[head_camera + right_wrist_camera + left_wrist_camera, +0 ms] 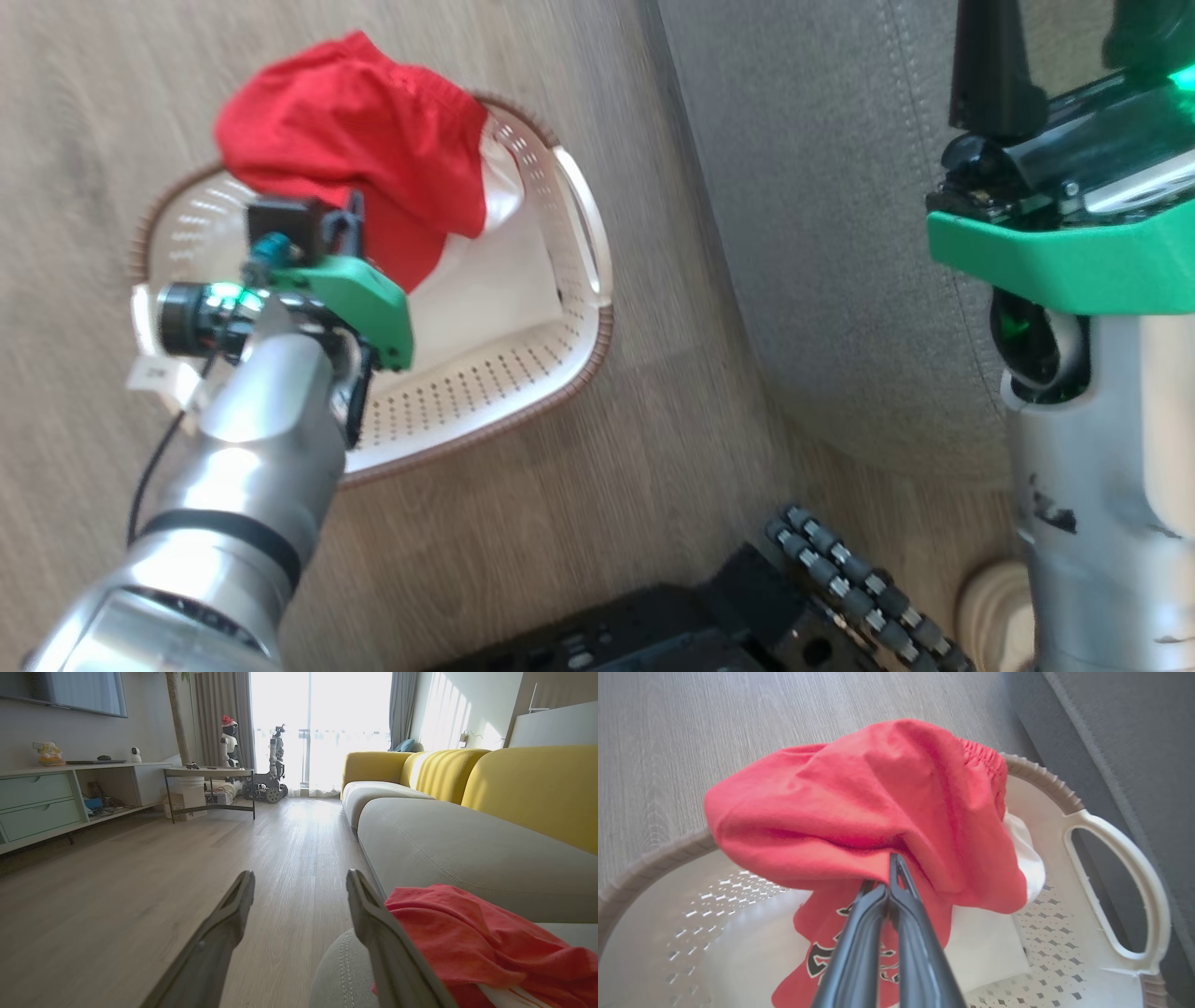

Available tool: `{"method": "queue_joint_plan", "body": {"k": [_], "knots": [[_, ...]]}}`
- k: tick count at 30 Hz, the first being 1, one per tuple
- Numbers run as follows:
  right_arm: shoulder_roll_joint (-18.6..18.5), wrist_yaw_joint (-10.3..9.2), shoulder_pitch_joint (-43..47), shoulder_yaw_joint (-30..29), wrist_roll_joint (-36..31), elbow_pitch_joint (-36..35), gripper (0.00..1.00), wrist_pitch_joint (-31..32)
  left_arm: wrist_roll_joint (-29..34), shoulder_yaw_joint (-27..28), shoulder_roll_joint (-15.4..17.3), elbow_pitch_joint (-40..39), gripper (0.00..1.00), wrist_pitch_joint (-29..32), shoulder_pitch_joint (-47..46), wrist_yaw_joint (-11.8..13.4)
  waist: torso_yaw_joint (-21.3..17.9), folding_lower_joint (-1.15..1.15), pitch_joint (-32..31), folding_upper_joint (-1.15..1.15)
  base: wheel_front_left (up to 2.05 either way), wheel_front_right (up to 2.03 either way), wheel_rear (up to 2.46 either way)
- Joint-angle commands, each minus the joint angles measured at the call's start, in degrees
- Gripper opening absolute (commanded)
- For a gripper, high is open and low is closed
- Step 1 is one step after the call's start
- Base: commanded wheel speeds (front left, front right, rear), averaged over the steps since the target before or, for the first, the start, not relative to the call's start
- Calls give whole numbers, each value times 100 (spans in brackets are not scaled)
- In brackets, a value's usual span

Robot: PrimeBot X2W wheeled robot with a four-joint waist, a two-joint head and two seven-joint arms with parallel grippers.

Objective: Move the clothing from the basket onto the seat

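Observation:
The cream basket point(579, 373) stands on the wood floor left of the grey seat point(822, 233). A red piece of clothing point(355, 140) bulges over the basket's far rim, and my left gripper point(359, 210) is shut on its fold. In the left wrist view the closed gripper point(894, 858) pinches the red clothing point(878, 798); cloth with black-and-white lettering point(822, 956) hangs below into the basket point(1134, 872). My right gripper point(1064, 47) hovers open over the seat. The right wrist view shows this gripper point(300, 875) open and empty, with another red garment point(467, 942) lying on the seat point(467, 849).
My dark wheeled base point(840, 579) sits on the floor point(653, 523) below the basket. Yellow backrests point(537, 788) line the sofa. Across the open wood floor point(140, 882) stand a low cabinet point(42, 802), a metal table point(210, 772) and other robots point(275, 760) by the window.

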Motion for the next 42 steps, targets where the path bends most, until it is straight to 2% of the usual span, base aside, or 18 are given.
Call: {"method": "queue_joint_plan", "body": {"k": [1,8,27,35,42], "knots": [[18,-2,261,37,-36,-113,100,-34,65,13,31,-147,0,-80,203,-28,164,0,-269,0,0,0,0],[18,-2,634,20,-301,368,100,-34,317,-378,-43,-628,0,-122,568,-249,540,0,-1129,0,0,0,0],[18,-2,2267,-60,-499,1455,100,-34,231,-999,-71,-2284,0,-47,1560,-401,1330,0,-3661,0,0,0,0],[18,-2,2786,-2,-532,1723,100,-34,164,-1200,-71,-2819,0,197,1756,-445,1516,0,-4410,0,0,0,0],[18,-2,2986,47,-546,1802,100,-34,57,-1182,47,-3335,0,532,1713,-423,1615,0,-4704,0,0,0,0]]}}
